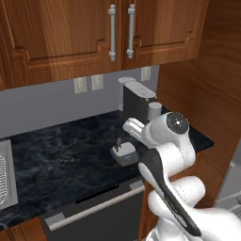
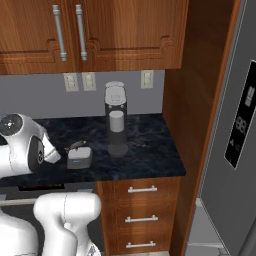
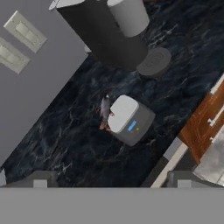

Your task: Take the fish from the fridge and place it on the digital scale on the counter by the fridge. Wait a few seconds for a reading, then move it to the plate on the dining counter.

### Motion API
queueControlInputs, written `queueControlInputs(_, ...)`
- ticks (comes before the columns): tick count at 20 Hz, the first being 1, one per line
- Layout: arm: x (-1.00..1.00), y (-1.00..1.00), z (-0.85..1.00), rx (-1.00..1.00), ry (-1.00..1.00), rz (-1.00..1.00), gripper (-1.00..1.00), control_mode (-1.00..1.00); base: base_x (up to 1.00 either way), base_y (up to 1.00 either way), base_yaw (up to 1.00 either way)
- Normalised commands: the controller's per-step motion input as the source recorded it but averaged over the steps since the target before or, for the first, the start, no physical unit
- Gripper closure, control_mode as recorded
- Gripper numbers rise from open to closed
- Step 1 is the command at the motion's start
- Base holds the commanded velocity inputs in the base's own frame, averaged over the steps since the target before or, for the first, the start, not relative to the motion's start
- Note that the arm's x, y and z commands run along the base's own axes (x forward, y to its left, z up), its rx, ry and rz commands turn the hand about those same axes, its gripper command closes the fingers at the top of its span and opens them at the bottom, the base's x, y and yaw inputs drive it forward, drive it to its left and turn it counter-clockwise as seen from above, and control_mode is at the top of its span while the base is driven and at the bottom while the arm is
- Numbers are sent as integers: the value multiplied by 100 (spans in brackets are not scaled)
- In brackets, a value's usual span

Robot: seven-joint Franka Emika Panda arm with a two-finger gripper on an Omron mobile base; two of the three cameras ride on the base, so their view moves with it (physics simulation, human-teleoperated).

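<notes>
The digital scale (image 3: 130, 119) sits on the dark marbled counter (image 3: 78, 144), a grey box with a pale top and a small blue display. A small grey fish (image 3: 105, 111) with an orange tail lies along the scale's back edge, touching it, mostly off the pale top. The same scale (image 1: 125, 153) (image 2: 79, 157) and fish (image 1: 118, 142) (image 2: 76, 145) sit in front of the arm in both base views. My gripper (image 3: 112, 178) hovers above them, open, its fingertips (image 3: 41, 178) wide apart with nothing between. The fridge (image 2: 235, 125) stands at the right.
A tall black-and-silver coffee machine (image 1: 136, 99) (image 2: 115, 120) (image 3: 105, 35) stands just behind and to the right of the scale. A wood panel separates counter and fridge. Upper cabinets hang overhead; a sink (image 1: 4, 174) lies at the far left, a dishwasher front (image 1: 94, 212) below.
</notes>
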Motion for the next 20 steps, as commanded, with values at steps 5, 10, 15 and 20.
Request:
queueControlInputs(5, -8, -16, 90, 7, 0, 27, -100, -100, 0, 0, 0)
queueControlInputs(10, -12, -1, 26, -1, 0, 19, -100, -100, 0, 0, 0)
queueControlInputs(15, -49, 7, 0, -11, 0, 4, -100, -100, 0, 0, 0)
queueControlInputs(20, -39, 8, 0, -14, 0, 0, -100, -100, 0, 0, 0)
